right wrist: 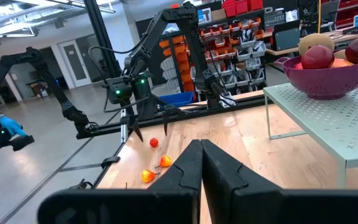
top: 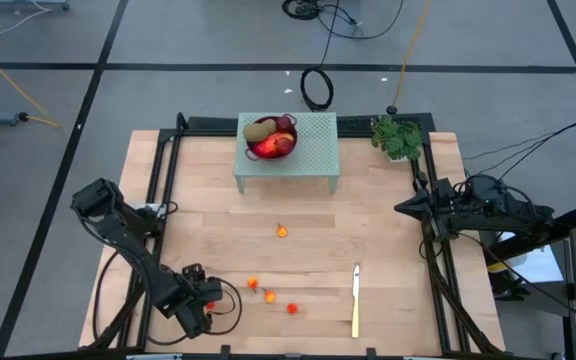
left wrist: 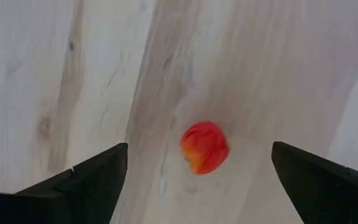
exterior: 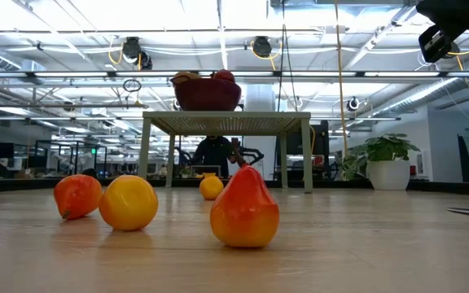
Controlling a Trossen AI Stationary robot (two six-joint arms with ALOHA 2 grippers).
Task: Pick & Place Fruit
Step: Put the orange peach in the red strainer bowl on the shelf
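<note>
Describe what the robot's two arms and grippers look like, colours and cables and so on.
Both arms are black, built of jointed segments, with dark cables looping beside them. The left gripper has two flat, pointed black fingers, and green lights glow on its wrist. The right gripper tapers to a black point, its fingers long and wedge-shaped.

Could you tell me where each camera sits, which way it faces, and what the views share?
High: overhead, straight down on the table; both arms show.
Low: table height, looking across at the pear and the room.
Left wrist: above a small red fruit, between the open left hand fingers.
Right wrist: across the table past the shut right hand.
High and right wrist share the purple bowl.
</note>
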